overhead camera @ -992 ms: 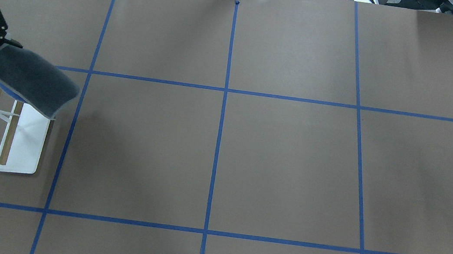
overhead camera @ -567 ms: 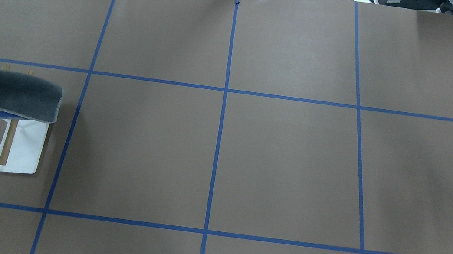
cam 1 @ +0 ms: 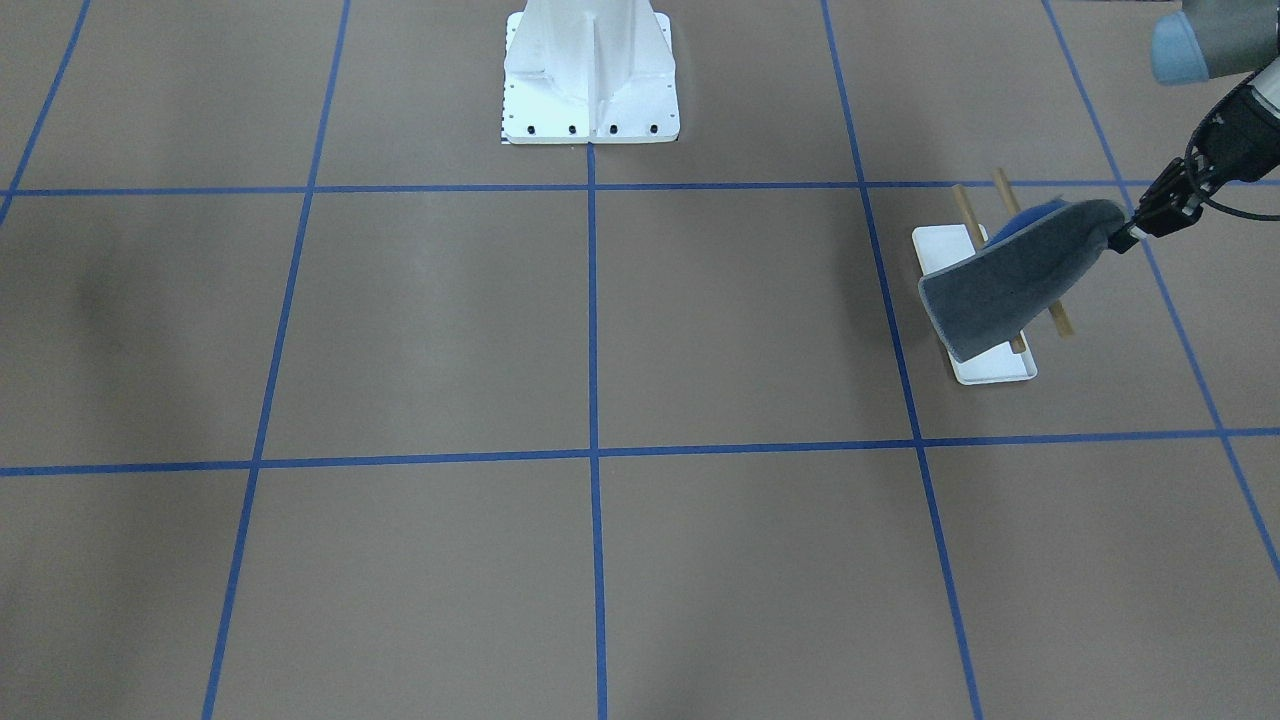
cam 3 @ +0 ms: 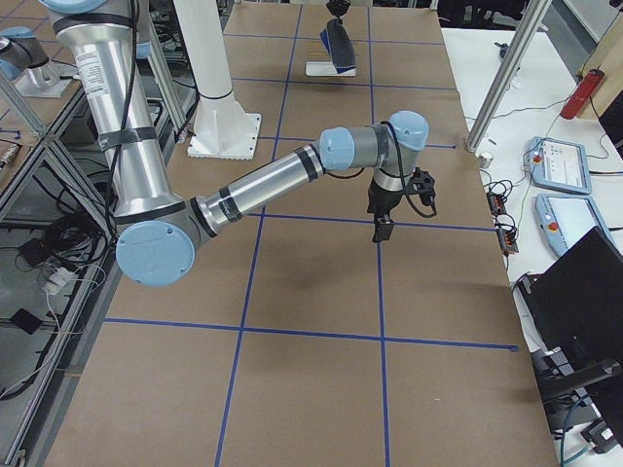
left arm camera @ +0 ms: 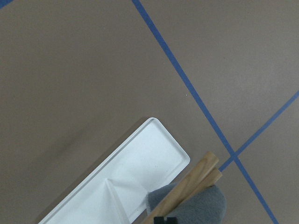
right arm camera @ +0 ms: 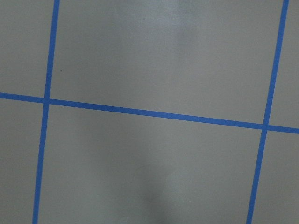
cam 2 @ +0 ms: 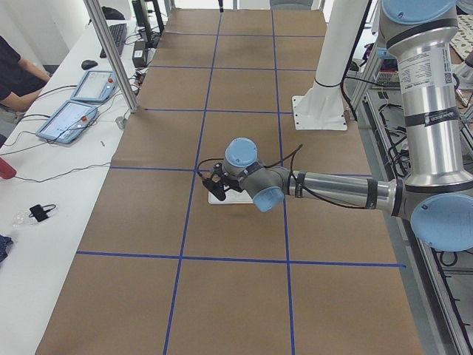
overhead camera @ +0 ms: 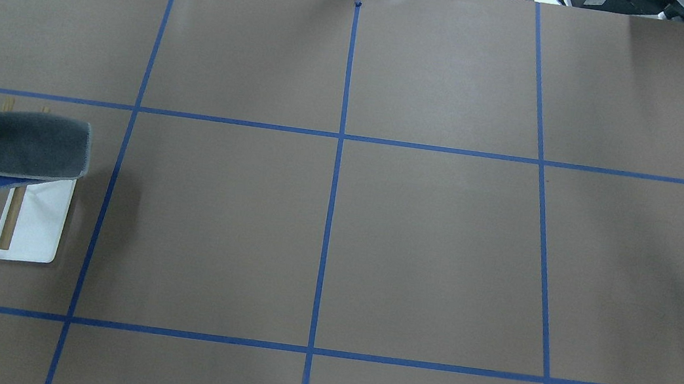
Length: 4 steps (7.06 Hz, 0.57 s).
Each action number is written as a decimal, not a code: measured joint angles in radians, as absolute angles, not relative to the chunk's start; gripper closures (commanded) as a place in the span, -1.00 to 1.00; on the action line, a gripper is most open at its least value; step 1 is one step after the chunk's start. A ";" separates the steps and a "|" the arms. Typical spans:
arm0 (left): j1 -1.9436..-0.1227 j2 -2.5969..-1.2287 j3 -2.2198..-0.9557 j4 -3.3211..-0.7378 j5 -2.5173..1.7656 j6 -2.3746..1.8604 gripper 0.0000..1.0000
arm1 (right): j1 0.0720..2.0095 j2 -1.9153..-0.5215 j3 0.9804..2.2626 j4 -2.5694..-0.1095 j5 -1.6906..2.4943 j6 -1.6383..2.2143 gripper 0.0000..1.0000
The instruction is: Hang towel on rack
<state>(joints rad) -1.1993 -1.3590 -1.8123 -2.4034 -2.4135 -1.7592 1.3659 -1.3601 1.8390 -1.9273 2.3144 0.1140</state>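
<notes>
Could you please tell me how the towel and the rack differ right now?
The towel is dark grey with a blue underside; the rack is white with tan wooden bars. The rack stands on the table; the towel lies crosswise over its bars. The left gripper holds one towel end; nothing grips the rack. Both are on the robot's left side.

Silver arms (cam 3: 263, 185), pale-blue joint caps (cam 3: 341, 149), black left tool (cam 1: 1128, 240)

overhead: behind, looking down | front: opposite, steep | both show rack (overhead camera: 37, 221)
</notes>
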 measured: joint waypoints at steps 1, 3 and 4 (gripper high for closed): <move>-1.199 -1.356 -1.799 -2.410 -2.413 -1.740 1.00 | 1.367 -1.379 1.836 -1.896 2.311 0.114 -1.00; -1.200 -1.355 -1.779 -2.414 -2.407 -1.709 1.00 | 1.369 -1.385 1.813 -1.877 2.311 0.115 -1.00; -1.200 -1.355 -1.772 -2.414 -2.405 -1.695 -0.40 | 1.370 -1.385 1.807 -1.875 2.310 0.114 -1.00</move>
<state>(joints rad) -1.1996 -1.3546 -1.7719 -2.4139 -2.4050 -1.6951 1.3695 -1.3849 1.8066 -1.8750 2.3103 0.1140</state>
